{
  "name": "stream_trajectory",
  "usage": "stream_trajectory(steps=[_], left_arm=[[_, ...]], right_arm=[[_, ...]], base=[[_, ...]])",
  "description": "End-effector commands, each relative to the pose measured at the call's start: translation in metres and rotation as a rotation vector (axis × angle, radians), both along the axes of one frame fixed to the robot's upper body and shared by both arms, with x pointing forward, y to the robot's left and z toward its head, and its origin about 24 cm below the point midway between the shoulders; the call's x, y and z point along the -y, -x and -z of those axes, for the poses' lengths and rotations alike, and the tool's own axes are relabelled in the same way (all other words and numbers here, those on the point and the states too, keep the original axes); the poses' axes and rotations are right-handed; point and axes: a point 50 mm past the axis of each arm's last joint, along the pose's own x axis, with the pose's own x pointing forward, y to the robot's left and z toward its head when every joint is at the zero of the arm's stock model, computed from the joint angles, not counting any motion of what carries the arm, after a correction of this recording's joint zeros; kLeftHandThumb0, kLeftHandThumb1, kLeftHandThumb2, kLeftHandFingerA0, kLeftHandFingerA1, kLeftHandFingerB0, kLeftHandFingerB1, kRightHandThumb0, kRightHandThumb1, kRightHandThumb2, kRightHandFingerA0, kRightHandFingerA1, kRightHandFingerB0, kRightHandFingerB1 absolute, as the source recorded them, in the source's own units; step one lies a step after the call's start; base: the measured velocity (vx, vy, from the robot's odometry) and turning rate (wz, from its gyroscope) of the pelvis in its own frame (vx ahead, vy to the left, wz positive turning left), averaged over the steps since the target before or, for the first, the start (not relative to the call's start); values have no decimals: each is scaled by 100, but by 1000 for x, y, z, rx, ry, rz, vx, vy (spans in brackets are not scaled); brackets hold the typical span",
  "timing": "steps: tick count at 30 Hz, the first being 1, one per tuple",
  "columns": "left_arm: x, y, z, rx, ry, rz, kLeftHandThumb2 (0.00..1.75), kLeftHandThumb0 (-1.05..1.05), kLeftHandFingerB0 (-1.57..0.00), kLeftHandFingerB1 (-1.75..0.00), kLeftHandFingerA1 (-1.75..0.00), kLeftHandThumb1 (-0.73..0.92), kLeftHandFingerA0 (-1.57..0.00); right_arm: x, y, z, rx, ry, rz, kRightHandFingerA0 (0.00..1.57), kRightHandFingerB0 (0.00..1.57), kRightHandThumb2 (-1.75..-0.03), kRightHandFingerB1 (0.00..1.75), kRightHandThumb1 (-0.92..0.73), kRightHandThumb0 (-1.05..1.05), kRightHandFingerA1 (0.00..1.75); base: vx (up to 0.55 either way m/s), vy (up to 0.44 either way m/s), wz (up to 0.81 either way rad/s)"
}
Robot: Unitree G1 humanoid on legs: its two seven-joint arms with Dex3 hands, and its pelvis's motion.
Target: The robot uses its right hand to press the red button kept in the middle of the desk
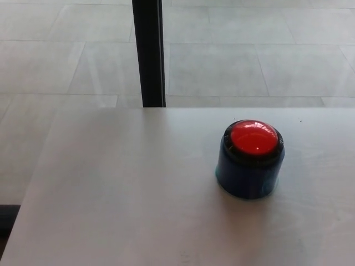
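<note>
A red dome button (pixel 253 138) sits on top of a round dark blue base (pixel 248 176) with a black collar. It stands upright on the pale desk (pixel 122 188), right of the picture's centre. Nothing touches it. Neither of my hands nor any part of my arms shows in the head view.
A black vertical post (pixel 149 52) rises behind the desk's far edge, left of the button. Beyond it lies a grey tiled floor (pixel 249 55). The desk's left edge runs diagonally down to the lower left corner.
</note>
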Motion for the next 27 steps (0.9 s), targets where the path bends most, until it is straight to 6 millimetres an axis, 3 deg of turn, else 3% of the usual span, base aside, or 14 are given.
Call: stream_trajectory(steps=[1,3,7,12,13,14,15,18,22,27], left_arm=[[-6,-2,-7,22,-32,12,129,-76,-31,-82,-94,92,-44],[-6,-3,-8,16,-37,12,129,-76,-33,-82,-94,92,-45],[-6,-2,-8,34,-19,-7,129,-75,-28,-79,-92,92,-41],[-8,-5,-10,9,-46,26,129,-73,-30,-78,-92,92,-44],[-7,-5,-10,22,-34,10,129,-74,-26,-78,-92,92,-42],[-7,-4,-10,24,-33,7,128,-74,-32,-82,-92,92,-41],[-7,-4,-9,23,-35,8,129,-74,-33,-82,-92,92,-42],[-7,-4,-9,17,-40,21,129,-73,-28,-79,-93,92,-43],[-7,-7,-10,24,-38,1,128,-73,-31,-81,-93,92,-43],[-8,-5,-11,-12,-62,37,130,-72,-30,-78,-92,92,-45]], right_arm=[[-37,-9,12,-31,96,-125,92,78,-123,156,-49,-15,175],[-62,-18,28,-111,111,-225,98,80,-130,158,-47,-18,175],[-84,-28,62,-250,112,-271,96,75,-140,165,-43,-16,175],[-94,-35,86,-322,64,-306,98,77,-140,167,-42,-18,175],[-94,-34,93,-337,52,-313,98,76,-133,166,-46,-16,175],[-96,-34,98,-350,48,-313,95,74,-116,159,-55,-17,175],[-99,-33,108,-375,38,-311,94,68,-104,166,-60,-19,175],[-105,-33,120,-418,39,-302,93,66,-102,163,-61,-18,175],[-115,-31,135,-459,55,-334,92,73,-104,158,-67,-22,175],[-119,-29,148,-510,73,-312,94,75,-114,161,-61,-20,175]], base=[[0,0,0],[0,0,0],[0,0,0],[0,0,0],[0,0,0],[0,0,0],[0,0,0],[0,0,0],[0,0,0],[0,0,0]])
